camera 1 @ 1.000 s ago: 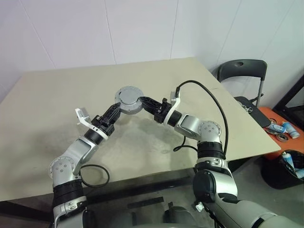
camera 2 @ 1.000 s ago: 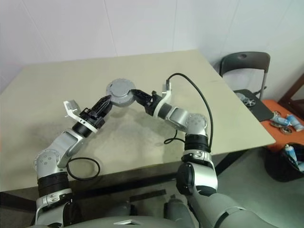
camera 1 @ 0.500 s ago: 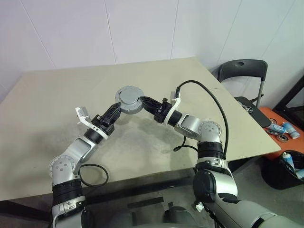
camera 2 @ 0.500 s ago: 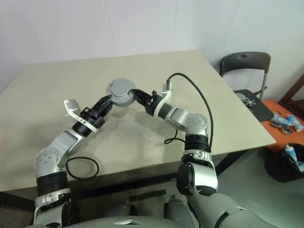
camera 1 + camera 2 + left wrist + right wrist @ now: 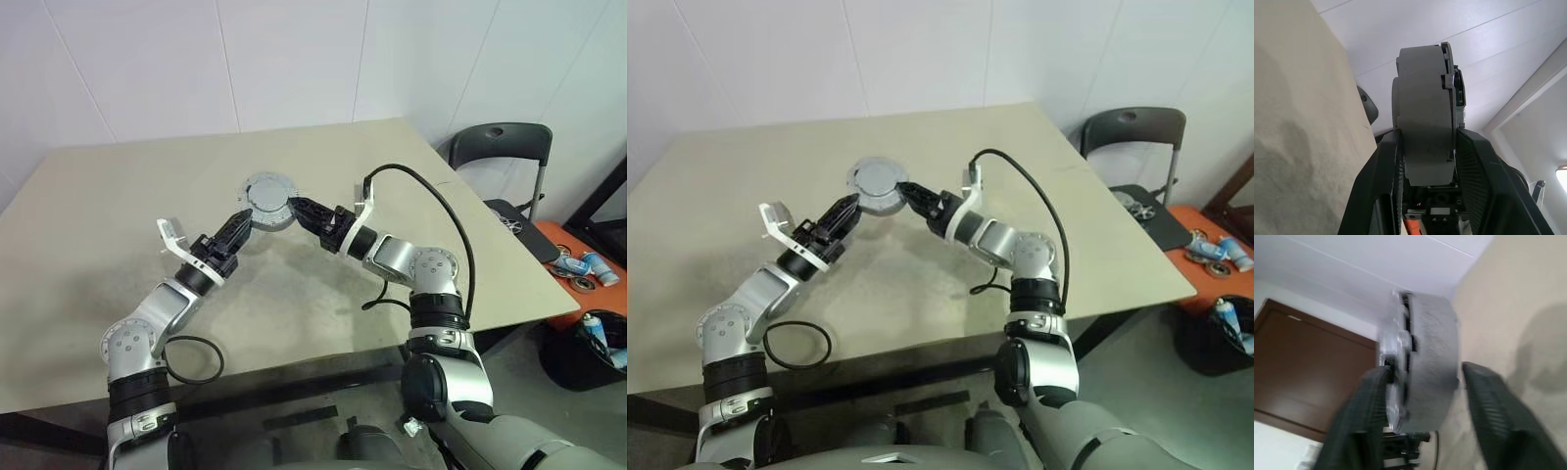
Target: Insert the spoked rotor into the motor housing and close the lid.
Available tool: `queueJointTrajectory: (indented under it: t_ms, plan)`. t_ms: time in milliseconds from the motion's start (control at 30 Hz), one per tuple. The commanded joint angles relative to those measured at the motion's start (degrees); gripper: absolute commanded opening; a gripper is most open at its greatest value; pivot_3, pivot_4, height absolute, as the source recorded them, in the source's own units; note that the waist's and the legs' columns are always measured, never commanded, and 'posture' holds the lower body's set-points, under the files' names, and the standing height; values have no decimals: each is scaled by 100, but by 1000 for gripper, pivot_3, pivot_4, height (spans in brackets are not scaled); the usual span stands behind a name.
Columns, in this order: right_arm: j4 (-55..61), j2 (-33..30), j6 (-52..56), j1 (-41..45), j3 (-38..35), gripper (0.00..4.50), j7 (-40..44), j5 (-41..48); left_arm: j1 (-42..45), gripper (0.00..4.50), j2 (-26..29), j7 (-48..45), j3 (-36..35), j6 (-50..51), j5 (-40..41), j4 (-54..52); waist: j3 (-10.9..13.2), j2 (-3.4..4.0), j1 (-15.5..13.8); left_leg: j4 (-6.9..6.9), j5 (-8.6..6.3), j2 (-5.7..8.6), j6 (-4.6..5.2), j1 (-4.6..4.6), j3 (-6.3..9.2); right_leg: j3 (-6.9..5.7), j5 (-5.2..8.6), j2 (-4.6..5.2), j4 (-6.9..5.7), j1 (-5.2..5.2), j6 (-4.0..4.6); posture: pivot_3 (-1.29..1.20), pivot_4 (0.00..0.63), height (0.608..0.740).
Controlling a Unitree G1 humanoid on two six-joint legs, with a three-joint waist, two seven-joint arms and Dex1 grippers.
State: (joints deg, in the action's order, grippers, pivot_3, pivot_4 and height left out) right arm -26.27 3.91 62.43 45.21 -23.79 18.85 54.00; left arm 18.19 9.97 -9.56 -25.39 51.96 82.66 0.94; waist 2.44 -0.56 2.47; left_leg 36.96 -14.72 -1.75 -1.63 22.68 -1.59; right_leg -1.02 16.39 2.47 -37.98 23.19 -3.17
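Observation:
The round grey motor housing point(image 5: 266, 203) hangs above the beige table point(image 5: 118, 196), its flat face toward the head camera. The lid point(image 5: 1447, 63), with its ridged rim, sits against one face of the housing point(image 5: 1422, 122). My left gripper point(image 5: 244, 217) comes in from the left and is shut on the housing's edge, a finger pressed on each face. From the right, my right gripper point(image 5: 298, 208) reaches the housing's other edge. Its fingers point(image 5: 1484, 406) stand open, with a gap between this one and the housing point(image 5: 1432, 357). The spoked rotor is hidden.
A black cable loop point(image 5: 191, 360) lies on the table near its front edge, by my left arm. A black chair point(image 5: 500, 147) stands past the table's right edge. An orange crate with small items point(image 5: 578, 264) sits on the floor beyond it.
My right gripper's fingers have spread apart and come off the housing. The left gripper keeps its hold, and the housing stays in about the same place.

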Motion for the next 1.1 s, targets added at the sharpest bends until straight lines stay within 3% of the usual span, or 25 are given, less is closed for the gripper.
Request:
queueJointTrajectory:
  t_ms: [33, 767, 1100]
  plan:
    - [-69, 195, 181, 290, 64, 2589, 2, 204, 187, 1304, -17, -70, 289, 94, 48, -264, 0, 0, 1, -1, 0, 0, 0, 1, 0, 0, 0, 0, 0, 0, 0, 0, 0, 740]
    - [-218, 194, 141, 355, -49, 2589, -114, 159, 333, 1304, 548, -110, -307, -375, 31, -9, 1, 0, 3, -2, 0, -3, 0, 2, 0, 0, 0, 0, 1, 2, 0, 0, 0, 740]
    - [-197, 183, 98, 361, 37, 2589, -67, 113, 261, 1304, 404, -76, -85, -404, -30, -119, 1, -1, -2, -1, 0, -3, 0, 5, 0, 0, 0, 3, 1, 2, 0, 0, 0, 740]
